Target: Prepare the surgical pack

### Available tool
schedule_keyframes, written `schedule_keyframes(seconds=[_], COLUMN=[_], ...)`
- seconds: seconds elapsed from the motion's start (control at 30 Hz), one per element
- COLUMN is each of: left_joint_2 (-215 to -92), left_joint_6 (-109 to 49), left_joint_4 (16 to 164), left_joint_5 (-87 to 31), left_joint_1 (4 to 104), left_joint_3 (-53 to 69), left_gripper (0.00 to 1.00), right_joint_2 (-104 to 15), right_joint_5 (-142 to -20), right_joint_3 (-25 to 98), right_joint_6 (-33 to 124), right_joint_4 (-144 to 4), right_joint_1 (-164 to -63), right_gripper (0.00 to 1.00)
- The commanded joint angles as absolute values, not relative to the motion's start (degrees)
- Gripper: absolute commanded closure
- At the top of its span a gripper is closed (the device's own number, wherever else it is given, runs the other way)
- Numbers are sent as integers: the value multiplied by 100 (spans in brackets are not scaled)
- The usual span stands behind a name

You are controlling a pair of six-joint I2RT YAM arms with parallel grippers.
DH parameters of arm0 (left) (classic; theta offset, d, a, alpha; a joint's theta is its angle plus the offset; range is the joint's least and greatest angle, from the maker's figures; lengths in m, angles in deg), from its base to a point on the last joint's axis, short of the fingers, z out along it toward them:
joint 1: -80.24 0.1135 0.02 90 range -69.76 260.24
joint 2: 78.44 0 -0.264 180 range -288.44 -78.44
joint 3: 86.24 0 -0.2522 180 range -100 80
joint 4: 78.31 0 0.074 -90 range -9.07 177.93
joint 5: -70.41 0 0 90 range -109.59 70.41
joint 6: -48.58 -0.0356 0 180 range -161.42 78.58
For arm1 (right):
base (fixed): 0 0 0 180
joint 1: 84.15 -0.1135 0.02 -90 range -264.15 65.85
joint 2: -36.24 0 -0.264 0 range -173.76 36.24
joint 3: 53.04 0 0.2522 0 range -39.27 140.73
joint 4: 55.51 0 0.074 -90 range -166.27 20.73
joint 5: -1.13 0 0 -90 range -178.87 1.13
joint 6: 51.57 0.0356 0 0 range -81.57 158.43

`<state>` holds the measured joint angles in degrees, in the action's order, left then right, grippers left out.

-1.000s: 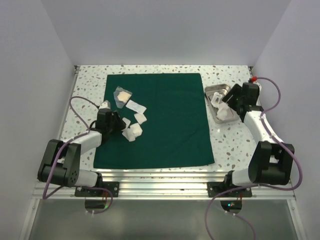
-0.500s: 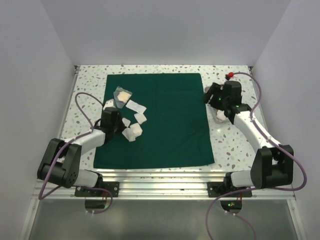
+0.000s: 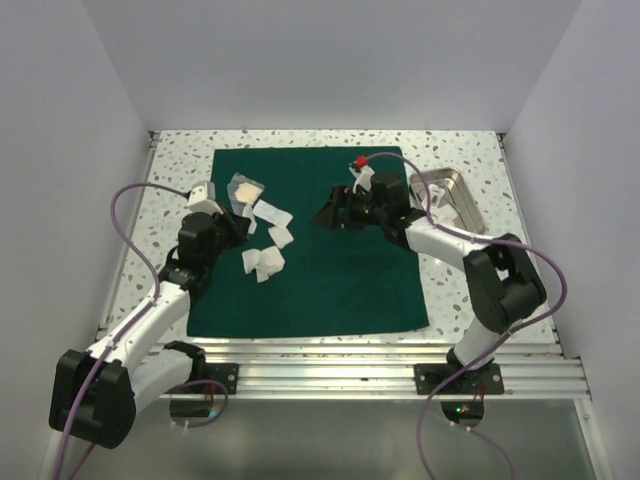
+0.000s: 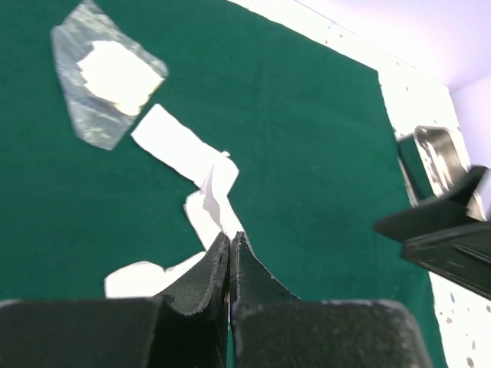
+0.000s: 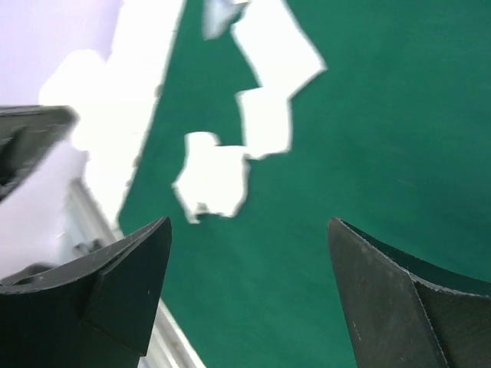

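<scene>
— Where does the surgical pack (image 3: 340, 270) lie?
— It is spread flat as a dark green sheet on the table (image 3: 170, 175), just as it was a second ago.
— And the left gripper (image 4: 231, 238)?
— It is at the pack's left edge, a little farther up than before, and the arm is now stretched out. Its fingers were apart a second ago and are now pressed together, with a thin white packet held between them.
— The white packets (image 3: 265, 262)?
— All but the held one are unmoved on the pack's left part, just beyond those fingers, with the clear bag (image 4: 107, 73) farther still.
— The right gripper (image 5: 249, 224)?
— It has swung in from beyond the pack's right edge and hangs over the pack's far middle, fingers spread wide and holding nothing. The steel tray (image 3: 455, 195) sits just off the pack's far right corner.
</scene>
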<state>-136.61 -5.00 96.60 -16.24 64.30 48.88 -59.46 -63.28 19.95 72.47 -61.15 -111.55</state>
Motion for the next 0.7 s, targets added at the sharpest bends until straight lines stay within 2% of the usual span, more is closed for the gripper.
schedule_keyframes(seconds=[0.0, 0.2, 0.6, 0.67], left_joint_2=[-13592, -13373, -13750, -13777], left_joint_6=[-442, 92, 841, 876], left_joint_4=[10120, 11068, 12001, 11966], left_joint_5=[-2213, -3040, -3770, -3770], left_joint_1=[6398, 6398, 6355, 6346], left_joint_3=[4879, 5222, 5301, 5301], left_gripper=[100, 100, 100, 100], right_joint_2=[-6245, -6773, -7336, -7424], right_joint_5=[-5522, -5072, -5476, -5485], right_joint_3=[2295, 2233, 2559, 2576], right_joint_6=[7884, 9317, 10205, 10434], right_joint_4=[-4538, -2657, -1945, -1664], right_joint_1=[-11420, -11614, -12062, -12062], right_gripper=[14, 13, 11, 16])
